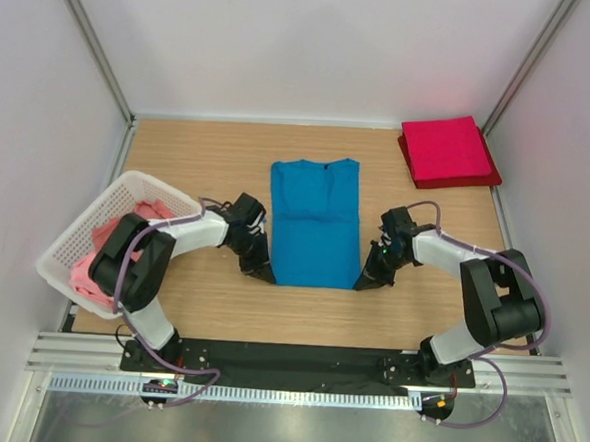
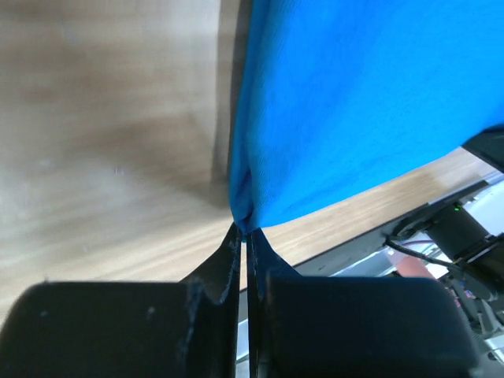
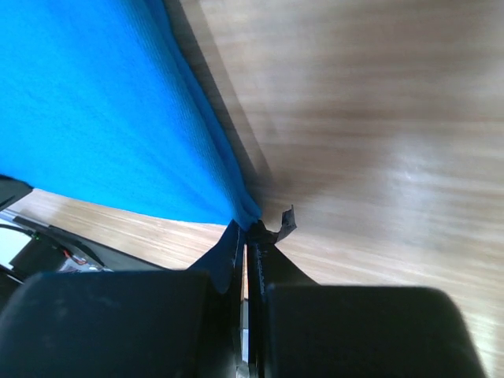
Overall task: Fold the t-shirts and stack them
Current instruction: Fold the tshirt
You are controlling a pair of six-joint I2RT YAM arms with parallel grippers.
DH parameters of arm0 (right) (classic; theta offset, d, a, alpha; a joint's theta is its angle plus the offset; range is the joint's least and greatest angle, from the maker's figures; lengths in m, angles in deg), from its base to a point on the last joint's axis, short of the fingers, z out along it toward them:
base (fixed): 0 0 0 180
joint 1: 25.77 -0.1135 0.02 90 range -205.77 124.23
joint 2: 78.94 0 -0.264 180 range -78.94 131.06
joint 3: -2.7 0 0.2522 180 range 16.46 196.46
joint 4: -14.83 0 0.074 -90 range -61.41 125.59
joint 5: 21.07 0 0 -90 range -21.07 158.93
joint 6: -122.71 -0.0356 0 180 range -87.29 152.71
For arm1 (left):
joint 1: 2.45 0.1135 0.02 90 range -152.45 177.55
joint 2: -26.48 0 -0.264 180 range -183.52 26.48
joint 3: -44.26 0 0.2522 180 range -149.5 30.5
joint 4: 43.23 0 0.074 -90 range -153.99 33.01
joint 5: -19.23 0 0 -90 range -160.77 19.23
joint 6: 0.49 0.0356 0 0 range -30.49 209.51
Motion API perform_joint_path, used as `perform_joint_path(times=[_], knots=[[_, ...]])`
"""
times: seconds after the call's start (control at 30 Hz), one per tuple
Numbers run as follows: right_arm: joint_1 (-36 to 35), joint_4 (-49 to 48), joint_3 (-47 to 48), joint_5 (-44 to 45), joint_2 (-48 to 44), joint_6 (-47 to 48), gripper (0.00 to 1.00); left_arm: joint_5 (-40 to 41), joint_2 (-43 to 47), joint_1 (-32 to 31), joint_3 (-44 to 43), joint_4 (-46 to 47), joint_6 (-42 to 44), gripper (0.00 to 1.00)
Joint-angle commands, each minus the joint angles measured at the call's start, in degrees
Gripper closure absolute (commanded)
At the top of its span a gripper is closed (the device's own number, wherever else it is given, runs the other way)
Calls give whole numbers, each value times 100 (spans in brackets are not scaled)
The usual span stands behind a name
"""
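Blue t-shirt (image 1: pixel 315 222): 1, flat | red t-shirt pile (image 1: pixel 447 150): 1 | left jaws, right jaws: pinching blue hem corners

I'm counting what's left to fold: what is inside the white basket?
Crumpled salmon-pink shirts lie in the white basket. How many there are cannot be told: they are bunched together, and the left arm covers part of the basket.

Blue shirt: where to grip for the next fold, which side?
Near hem corners: left end effector from the left, right end effector from the right. The shirt lies flat as a narrow strip, collar far, corners exposed; both pinch there now.
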Motion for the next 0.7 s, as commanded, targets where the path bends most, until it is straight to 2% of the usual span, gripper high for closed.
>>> perform_joint_path(times=[0.0,0.2,0.37,0.67], knots=[[-26,393,-285,295,-534,94,99,-127,633,36,278,102,-435,100],[-26,779,-558,294,-1317,59,99,-127,1407,-8,656,76,-726,100],[-35,1236,-506,303,-2012,24,99,-101,2058,-105,639,-144,-963,100],[-35,2282,495,733,-2540,234,99,409,2603,-123,25,-776,-1052,100]])
